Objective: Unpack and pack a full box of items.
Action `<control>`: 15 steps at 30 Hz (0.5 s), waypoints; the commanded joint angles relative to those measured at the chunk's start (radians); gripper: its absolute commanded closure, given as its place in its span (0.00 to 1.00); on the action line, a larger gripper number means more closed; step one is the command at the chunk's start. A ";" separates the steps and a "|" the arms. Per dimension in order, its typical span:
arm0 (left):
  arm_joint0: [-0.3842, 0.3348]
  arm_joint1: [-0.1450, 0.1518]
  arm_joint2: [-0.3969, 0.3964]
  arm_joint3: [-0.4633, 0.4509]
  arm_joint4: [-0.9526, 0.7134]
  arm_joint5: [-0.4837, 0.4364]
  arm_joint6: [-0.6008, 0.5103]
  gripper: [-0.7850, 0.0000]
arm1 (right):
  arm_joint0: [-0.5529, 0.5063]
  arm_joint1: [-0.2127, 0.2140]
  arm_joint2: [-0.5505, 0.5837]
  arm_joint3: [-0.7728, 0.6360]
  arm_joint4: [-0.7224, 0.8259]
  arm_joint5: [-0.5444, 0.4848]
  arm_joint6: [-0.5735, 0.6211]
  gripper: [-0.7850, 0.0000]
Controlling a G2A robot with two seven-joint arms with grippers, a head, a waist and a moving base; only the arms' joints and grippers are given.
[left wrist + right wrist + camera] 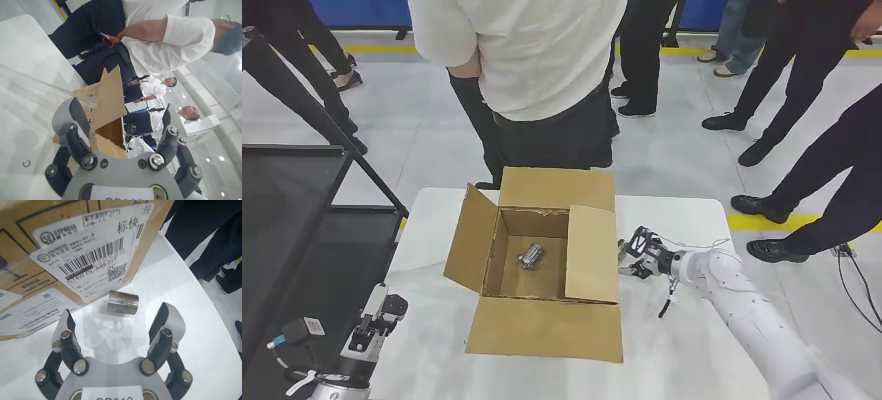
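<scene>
An open cardboard box (pixel 538 262) stands in the middle of the white table (pixel 682 340), flaps spread, with a small metal part (pixel 530 257) on its floor. Outside its right wall lies a short steel cylinder (pixel 123 303) on the table, close to the box's labelled side (pixel 75 255). My right gripper (pixel 117 316) hovers open just short of that cylinder, nothing between its fingers; from above the right gripper (pixel 630 255) sits beside the box's right flap. My left gripper (pixel 121 109) is open and empty at the table's front left corner (pixel 380 315), facing the box (pixel 107 106).
Several people stand around the table's far side; one in a white shirt (pixel 532 60) is right behind the box. A dark cart (pixel 292 230) stands at the left. Bare tabletop lies in front of the box and at the right.
</scene>
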 commanded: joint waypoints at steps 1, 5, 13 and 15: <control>0.000 0.000 0.000 0.000 0.000 0.000 0.000 0.00 | 0.003 -0.006 0.000 0.007 0.004 0.016 0.013 0.00; 0.000 0.000 0.000 0.000 0.000 0.000 0.000 0.00 | 0.003 -0.006 0.000 0.007 0.004 0.016 0.013 0.00; 0.000 0.000 0.000 0.000 0.000 0.000 0.000 0.00 | -0.013 -0.007 0.005 -0.018 0.015 0.052 0.036 0.00; 0.000 0.000 0.000 0.000 0.000 0.000 0.000 0.00 | -0.018 -0.008 0.010 -0.038 0.026 0.054 0.051 0.00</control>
